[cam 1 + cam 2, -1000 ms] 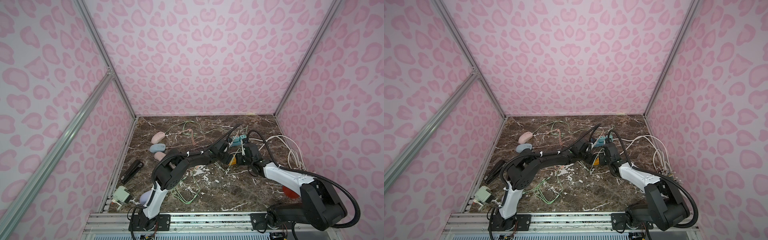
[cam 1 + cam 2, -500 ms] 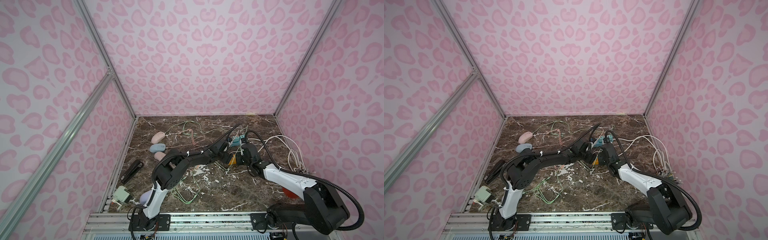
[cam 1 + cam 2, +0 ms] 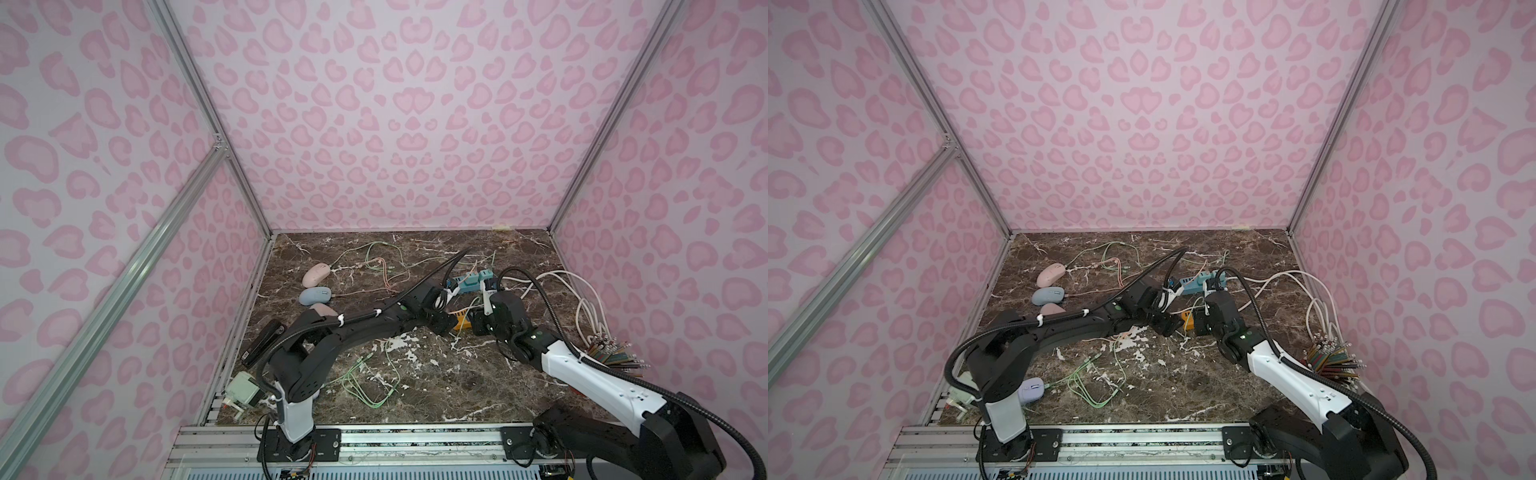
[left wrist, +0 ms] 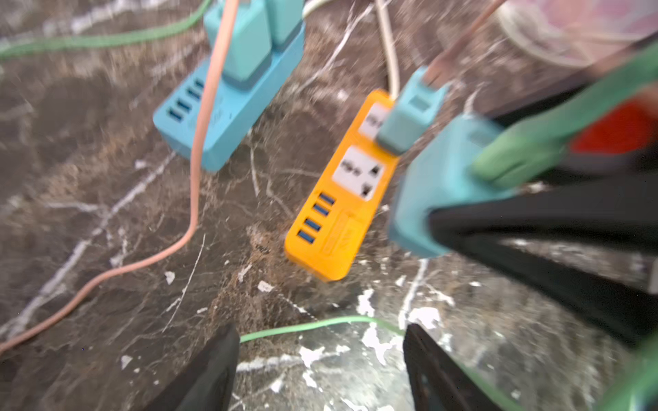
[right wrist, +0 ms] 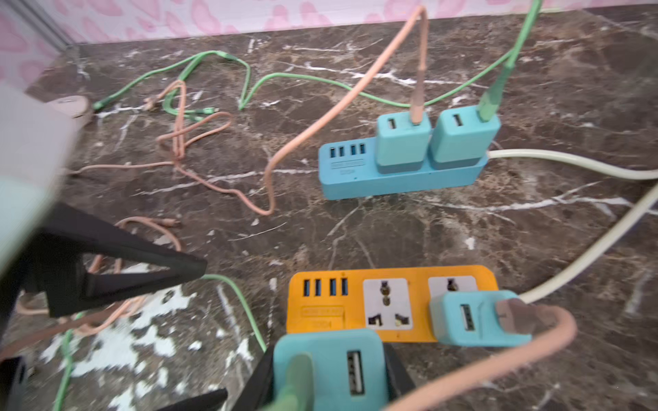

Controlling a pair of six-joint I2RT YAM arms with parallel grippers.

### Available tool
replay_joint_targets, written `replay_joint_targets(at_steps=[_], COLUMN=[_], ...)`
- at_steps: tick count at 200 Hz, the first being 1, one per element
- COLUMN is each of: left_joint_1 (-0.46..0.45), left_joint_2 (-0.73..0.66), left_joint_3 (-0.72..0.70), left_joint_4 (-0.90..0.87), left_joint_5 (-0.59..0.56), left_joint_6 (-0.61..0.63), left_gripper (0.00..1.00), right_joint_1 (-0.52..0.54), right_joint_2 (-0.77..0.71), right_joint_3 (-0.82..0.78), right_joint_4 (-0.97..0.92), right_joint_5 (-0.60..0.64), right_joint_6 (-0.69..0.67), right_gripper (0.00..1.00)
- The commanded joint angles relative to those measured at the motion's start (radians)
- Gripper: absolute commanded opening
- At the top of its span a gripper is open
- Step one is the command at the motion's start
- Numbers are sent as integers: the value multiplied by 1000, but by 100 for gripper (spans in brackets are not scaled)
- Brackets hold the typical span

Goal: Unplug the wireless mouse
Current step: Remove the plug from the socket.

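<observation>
My right gripper (image 5: 329, 388) grips the charger (image 5: 331, 359) with the green cable (image 5: 293, 373), pulled free, just beside the orange power strip (image 5: 320, 309). My left gripper (image 4: 320, 341) hangs wide and empty near that strip.

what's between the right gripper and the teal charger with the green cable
Nothing visible. The right gripper is shut on the teal charger, which is out of the orange strip's middle socket. The pink-cable charger sits plugged in beside it, clear of the grip.
</observation>
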Motion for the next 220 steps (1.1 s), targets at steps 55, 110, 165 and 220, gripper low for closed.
replay_joint_targets(at_steps=[55,110,165,220], left_joint_1=[1,4,4,8], left_joint_2=[-144,-149,-238,-361], left_joint_3=[-127,-101,-116,-190], left_joint_4=[124,94,22,-76], left_joint_5=[194,189,61,-27], left_joint_6=[39,55,9,-39], left_gripper=[76,73,74,75], right_joint_1=[8,9,0,34], right_joint_2=[-183,-170,149,285], right_joint_3=[-39,-53,90,172], right_joint_4=[-153,-217,-274,-408], right_joint_5=[-315,-174,-113,-185], right_joint_6=[113,174,153,110], right_gripper=[30,30,30,31])
